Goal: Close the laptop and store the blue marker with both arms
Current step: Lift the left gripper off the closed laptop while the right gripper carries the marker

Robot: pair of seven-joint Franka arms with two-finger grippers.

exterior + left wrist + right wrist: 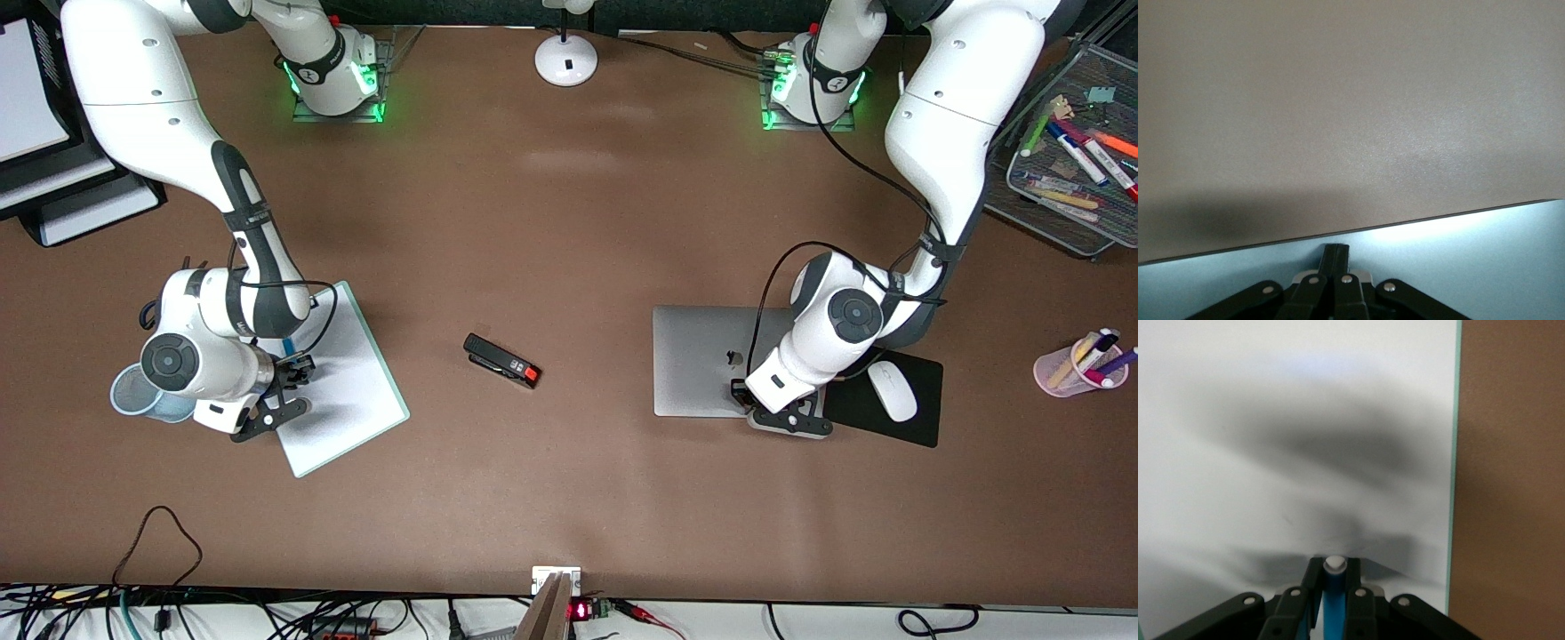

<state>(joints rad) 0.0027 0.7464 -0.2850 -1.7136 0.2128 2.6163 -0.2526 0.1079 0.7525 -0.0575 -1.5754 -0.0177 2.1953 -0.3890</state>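
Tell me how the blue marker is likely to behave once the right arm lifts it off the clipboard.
The blue marker, pinched in the right gripper, looks rigid, so it should not droop. It looks slim and likely light. Its smooth round barrel could slip or pivot, and would probably roll if dropped on the clipboard.

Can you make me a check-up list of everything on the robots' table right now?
Surface: brown table.
Job's things: laptop lid shut; blue marker on the white clipboard.
Clutter: stapler, mouse on black pad, blue cup, pink pen cup.
Grippers: left gripper shut, on the laptop lid; right gripper shut on the blue marker, over the clipboard.
Cables: black cable on the table's near edge.
Surroundings: mesh tray of markers, lamp base.
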